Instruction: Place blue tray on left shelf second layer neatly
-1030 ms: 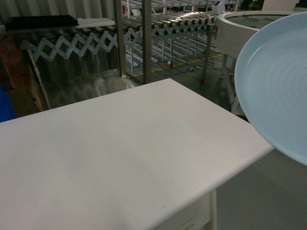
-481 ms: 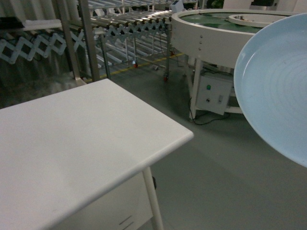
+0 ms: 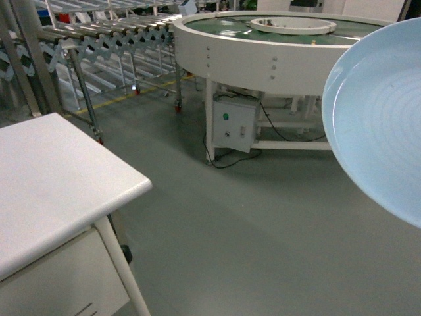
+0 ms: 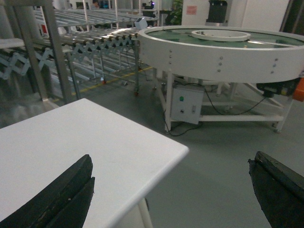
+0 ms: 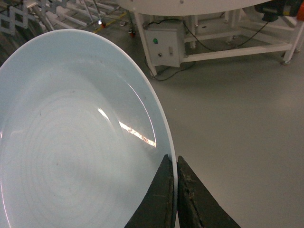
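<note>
Pale blue plastic fills the right of our head view: the blue tray (image 3: 381,125) rides in our right gripper (image 5: 174,190), whose fingers pinch its rim edge-on. It is carried in the air, tilted, its hollow face turned toward our cameras; being round, it has no long axis to speak of. Over the past second the white table (image 3: 52,178) has slid leftward in the head view and the round conveyor table (image 3: 263,46) has swung in, so we judge the base is turning. The steel rack tiers in sight are still beyond the white table, so placing lies ahead. Our left gripper (image 4: 171,190) hangs wide, holding nothing.
</note>
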Motion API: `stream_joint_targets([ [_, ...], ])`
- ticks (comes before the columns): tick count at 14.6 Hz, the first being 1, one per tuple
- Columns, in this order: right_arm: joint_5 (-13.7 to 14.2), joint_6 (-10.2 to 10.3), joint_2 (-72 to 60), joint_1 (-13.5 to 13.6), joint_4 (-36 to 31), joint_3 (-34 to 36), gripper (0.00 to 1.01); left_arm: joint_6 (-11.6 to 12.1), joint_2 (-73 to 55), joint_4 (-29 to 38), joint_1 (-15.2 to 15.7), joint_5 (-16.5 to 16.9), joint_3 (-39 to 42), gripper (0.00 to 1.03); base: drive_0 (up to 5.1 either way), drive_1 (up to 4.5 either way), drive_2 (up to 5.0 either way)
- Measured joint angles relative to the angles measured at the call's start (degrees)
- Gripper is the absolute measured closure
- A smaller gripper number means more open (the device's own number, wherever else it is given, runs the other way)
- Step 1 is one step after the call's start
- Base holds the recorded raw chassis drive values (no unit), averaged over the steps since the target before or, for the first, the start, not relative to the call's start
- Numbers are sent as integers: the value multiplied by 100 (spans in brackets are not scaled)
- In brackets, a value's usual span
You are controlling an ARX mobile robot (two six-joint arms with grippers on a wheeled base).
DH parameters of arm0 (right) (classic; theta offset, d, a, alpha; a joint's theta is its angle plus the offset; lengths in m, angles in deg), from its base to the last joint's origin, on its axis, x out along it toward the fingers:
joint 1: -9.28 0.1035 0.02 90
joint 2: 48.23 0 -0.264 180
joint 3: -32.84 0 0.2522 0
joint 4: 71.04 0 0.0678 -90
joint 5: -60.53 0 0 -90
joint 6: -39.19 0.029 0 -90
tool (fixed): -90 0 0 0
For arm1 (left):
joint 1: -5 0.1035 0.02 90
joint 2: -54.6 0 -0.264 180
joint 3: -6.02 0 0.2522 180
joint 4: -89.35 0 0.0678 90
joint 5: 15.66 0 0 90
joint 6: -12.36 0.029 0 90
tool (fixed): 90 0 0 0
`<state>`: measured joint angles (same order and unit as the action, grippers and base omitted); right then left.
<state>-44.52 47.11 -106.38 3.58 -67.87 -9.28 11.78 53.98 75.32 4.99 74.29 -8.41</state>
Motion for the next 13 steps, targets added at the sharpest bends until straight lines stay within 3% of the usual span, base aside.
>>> stream_joint_targets([
  [8, 57, 0, -4, -70, 11, 0, 99, 0, 0, 9, 0, 22, 0, 5, 339, -402, -402],
  [10, 4, 0, 0, -24, -4, 0, 99, 0, 0, 7, 0, 2, 0, 5, -123, -123, -123],
  [13, 4, 0, 11, -31, 2, 0, 99, 0, 0, 2, 0, 2, 0, 5, -167, 231, -565],
])
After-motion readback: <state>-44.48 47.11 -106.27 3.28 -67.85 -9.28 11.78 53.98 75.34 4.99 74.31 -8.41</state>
